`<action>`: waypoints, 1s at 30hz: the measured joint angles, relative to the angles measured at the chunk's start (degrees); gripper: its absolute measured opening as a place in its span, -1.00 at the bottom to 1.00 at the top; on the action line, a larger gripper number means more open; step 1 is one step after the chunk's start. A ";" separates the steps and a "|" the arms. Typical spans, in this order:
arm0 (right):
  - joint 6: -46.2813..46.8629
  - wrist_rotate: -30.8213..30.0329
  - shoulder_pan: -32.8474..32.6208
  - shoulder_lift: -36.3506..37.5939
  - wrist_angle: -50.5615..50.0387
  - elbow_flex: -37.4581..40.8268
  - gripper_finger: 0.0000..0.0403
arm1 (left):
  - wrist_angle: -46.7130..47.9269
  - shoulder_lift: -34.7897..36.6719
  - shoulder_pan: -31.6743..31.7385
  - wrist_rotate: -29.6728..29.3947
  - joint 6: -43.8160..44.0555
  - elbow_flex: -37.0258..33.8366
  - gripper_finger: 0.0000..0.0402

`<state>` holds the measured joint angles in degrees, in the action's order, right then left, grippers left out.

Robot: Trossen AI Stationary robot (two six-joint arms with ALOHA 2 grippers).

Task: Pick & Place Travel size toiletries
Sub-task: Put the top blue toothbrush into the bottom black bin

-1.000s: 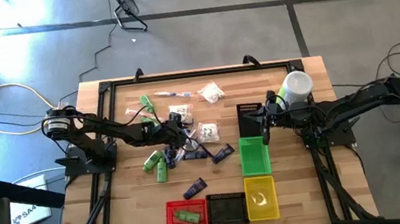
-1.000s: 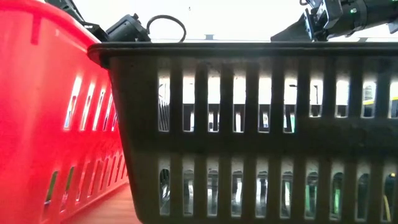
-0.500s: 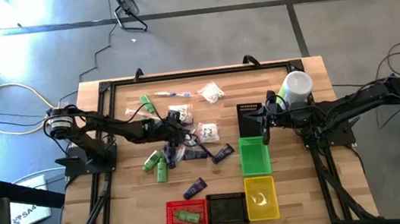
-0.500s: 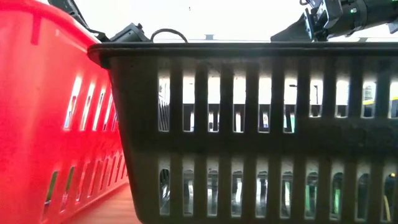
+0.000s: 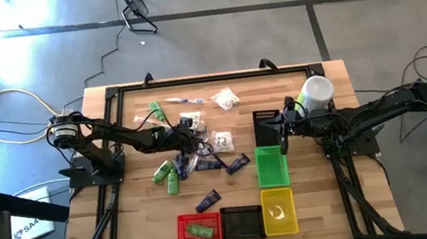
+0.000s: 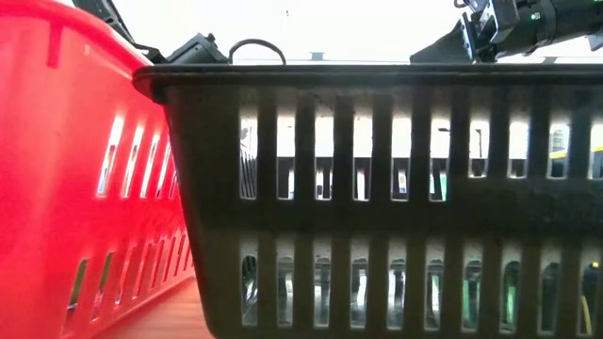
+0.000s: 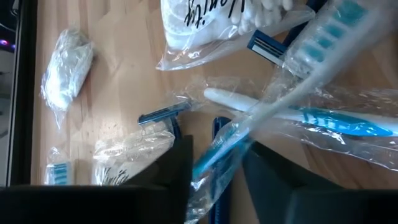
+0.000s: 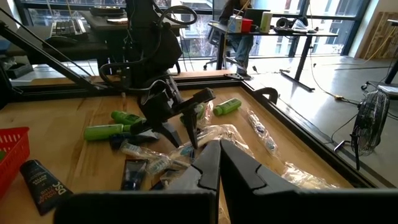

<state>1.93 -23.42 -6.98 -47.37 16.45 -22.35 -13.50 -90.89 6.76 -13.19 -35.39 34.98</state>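
Note:
The toiletries lie scattered mid-table: green bottles [image 5: 167,174], navy tubes [image 5: 238,164], white packets [image 5: 225,98] and clear-wrapped toothbrushes [image 7: 311,115]. My left gripper [image 5: 194,148] reaches slanting down into the pile and is shut on one wrapped toothbrush [image 7: 280,93]. It also shows in the right wrist view, as the left gripper [image 8: 180,134] over the pile. My right gripper [image 5: 285,139] waits shut above the small black basket, holding nothing. My left gripper pinches the wrapped toothbrush's blue handle [image 7: 214,160] between its two fingers, far from the bristle head [image 7: 336,31]. The fingers come slanting down from the table's left. The brush runs away from the fingers, and its head end lies over another wrapped toothbrush.
Red basket [image 5: 198,230] with a green bottle inside, black basket [image 5: 243,224] and yellow basket [image 5: 278,209] line the near edge. A green basket [image 5: 271,165] and a small black one [image 5: 267,121] stand right of the pile. A white cup [image 5: 318,90] stands far right.

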 joint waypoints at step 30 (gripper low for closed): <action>0.00 -0.02 -0.02 0.01 -0.51 0.02 -0.99 | 0.02 9.19 -0.02 0.17 7.34 0.05 -0.90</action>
<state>1.93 -23.44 -7.01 -47.36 15.93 -22.33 -13.47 -81.71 6.74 -13.02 -28.05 35.04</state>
